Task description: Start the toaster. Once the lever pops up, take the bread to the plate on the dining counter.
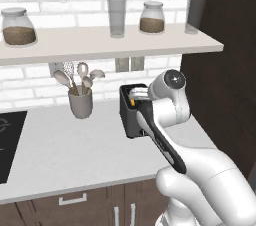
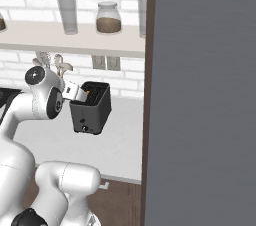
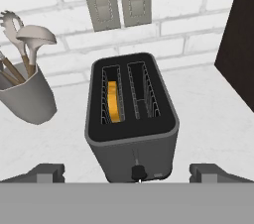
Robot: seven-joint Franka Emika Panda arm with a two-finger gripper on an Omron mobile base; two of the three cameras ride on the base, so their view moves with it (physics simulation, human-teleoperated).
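A small dark grey toaster [image 3: 131,119] stands upright on the grey table near the brick wall. A golden-crusted slice of bread [image 3: 114,101] sits low in its left slot.

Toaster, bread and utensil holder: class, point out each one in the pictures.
toaster [image 3: 131,141]: hand view, front wall.
bread [image 3: 114,101]: hand view, orange crust in the left slot.
utensil holder [image 1: 81,104]: left base view, grey side.

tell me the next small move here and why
Probably hold the open gripper still and wait for the lever, already down on the toaster front, to pop up. The bread sits in the left slot, and the fingers straddle the toaster's front, touching nothing.
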